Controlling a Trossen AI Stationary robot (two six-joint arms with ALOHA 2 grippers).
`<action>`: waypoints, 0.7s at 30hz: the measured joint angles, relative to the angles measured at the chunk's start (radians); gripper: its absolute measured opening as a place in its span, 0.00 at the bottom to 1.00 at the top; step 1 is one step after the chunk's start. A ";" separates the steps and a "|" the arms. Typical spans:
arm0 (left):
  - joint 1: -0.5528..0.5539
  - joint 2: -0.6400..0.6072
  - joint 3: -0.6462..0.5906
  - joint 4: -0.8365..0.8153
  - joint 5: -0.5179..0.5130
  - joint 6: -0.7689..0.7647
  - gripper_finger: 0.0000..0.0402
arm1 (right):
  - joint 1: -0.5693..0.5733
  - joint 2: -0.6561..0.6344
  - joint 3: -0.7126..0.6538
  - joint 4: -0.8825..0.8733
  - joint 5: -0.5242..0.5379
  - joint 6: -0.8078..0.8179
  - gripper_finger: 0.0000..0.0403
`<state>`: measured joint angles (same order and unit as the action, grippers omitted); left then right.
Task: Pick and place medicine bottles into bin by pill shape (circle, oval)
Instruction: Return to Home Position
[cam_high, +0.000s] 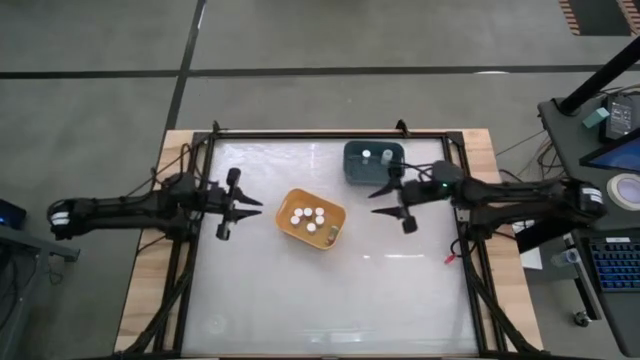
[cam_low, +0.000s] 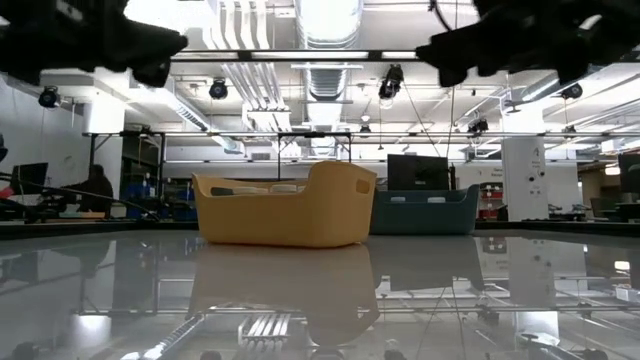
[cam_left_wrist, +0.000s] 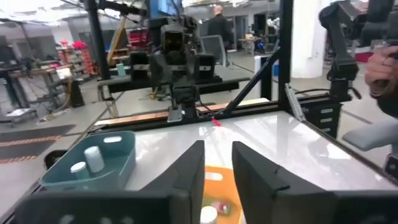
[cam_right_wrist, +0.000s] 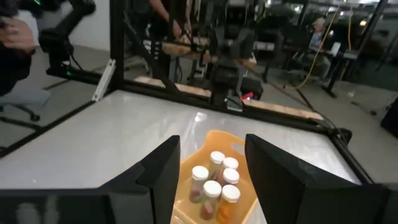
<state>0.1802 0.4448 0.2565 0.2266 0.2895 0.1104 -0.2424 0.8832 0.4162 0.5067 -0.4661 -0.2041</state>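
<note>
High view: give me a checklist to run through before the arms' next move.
1. Left end effector nearly closed, empty: ok.
2. Right end effector open, empty: ok.
3. Seven bottles inside yellow tub: ok.
4. Two bottles inside teal tub: ok.
5. Both end effectors above the tub rims, low view: ok.
6. Pills sorted by shape: cannot tell.
</note>
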 joint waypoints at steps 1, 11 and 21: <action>0.000 -0.024 -0.019 0.000 -0.011 0.000 0.15 | 0.000 -0.031 -0.018 0.000 0.000 0.004 0.43; 0.001 -0.277 -0.151 0.001 -0.019 0.000 0.04 | 0.000 -0.300 -0.188 0.000 0.002 0.024 0.43; 0.001 -0.404 -0.242 -0.030 -0.019 -0.001 0.00 | 0.000 -0.466 -0.288 0.000 -0.002 0.078 0.43</action>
<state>0.1810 0.0408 0.0142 0.1966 0.2710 0.1098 -0.2424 0.4176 0.1279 0.5072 -0.4677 -0.1266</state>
